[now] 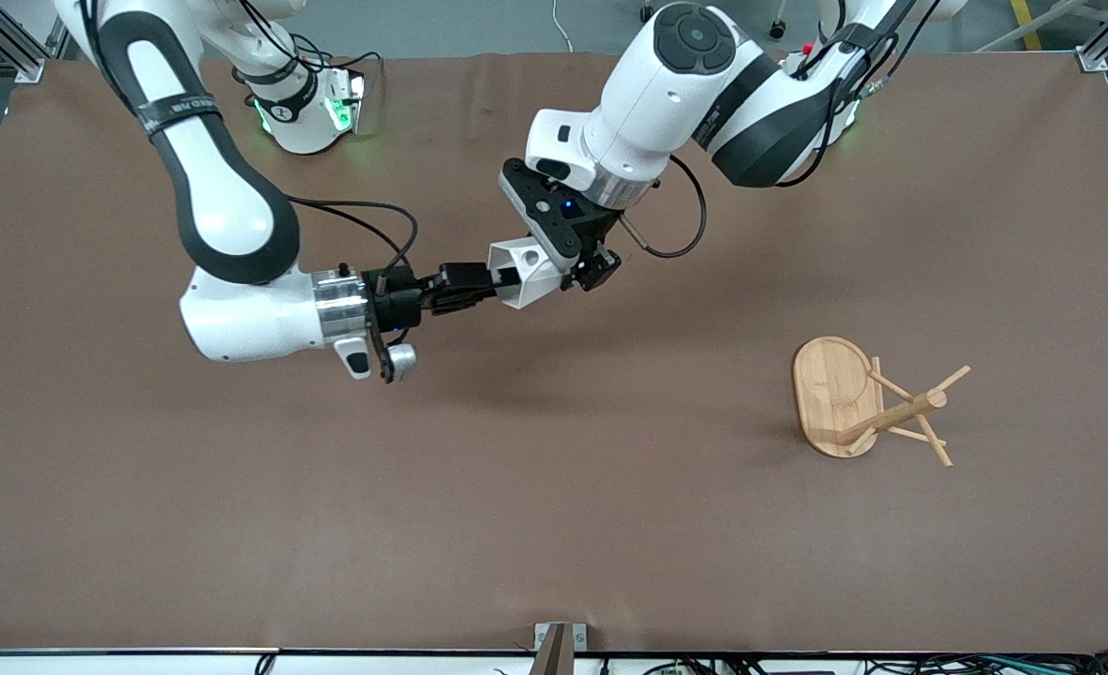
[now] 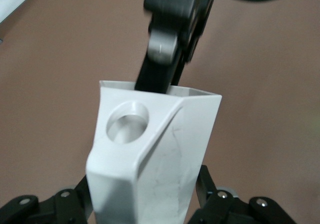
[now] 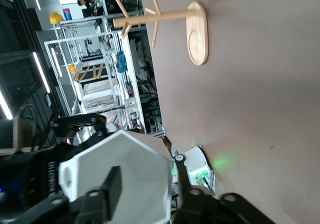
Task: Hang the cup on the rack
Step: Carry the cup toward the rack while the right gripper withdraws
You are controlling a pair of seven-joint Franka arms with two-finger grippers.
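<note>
Front view: one cup [image 1: 526, 272], one rack [image 1: 868, 403], two grippers. Cup up in the air in the upper middle of the frame, over bare desk [image 1: 554, 525]. Gripped from one end: left gripper [image 1: 575, 258] fingers closed on its sides, right gripper [image 1: 479, 281] fingers opening at its rim, letting go. Partly hidden by both; handle hole plain in left wrist view [image 2: 127, 121]. Rack upright, lower in the frame toward the left arm's end, well apart from the cup, clear of desk edges, open desk all round. Peg count hard to make out.
</note>
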